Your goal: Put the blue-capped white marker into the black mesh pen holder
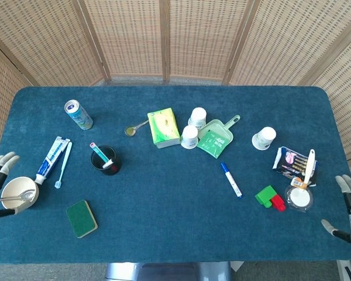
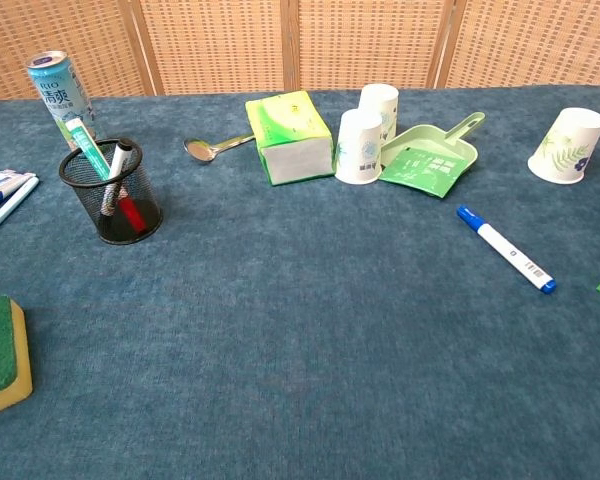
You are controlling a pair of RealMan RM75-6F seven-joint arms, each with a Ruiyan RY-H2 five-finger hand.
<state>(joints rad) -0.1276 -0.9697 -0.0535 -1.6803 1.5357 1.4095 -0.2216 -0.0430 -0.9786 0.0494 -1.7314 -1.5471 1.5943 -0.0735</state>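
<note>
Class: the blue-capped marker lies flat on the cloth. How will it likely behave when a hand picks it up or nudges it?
The marker looks like a stiff, slim plastic tube, so probably light and rigid. Its round barrel may roll if nudged sideways, though the cloth-covered table likely slows it. Lying flat and thin, it could slip from fingers.

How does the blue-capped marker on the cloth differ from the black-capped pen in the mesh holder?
The blue-capped marker lies flat on the cloth, right of centre; the black-capped pen stands leaning inside the black mesh pen holder. Their caps are blue versus black. The marker lies alone; the pen shares the holder with other items. Both have white barrels.
</note>
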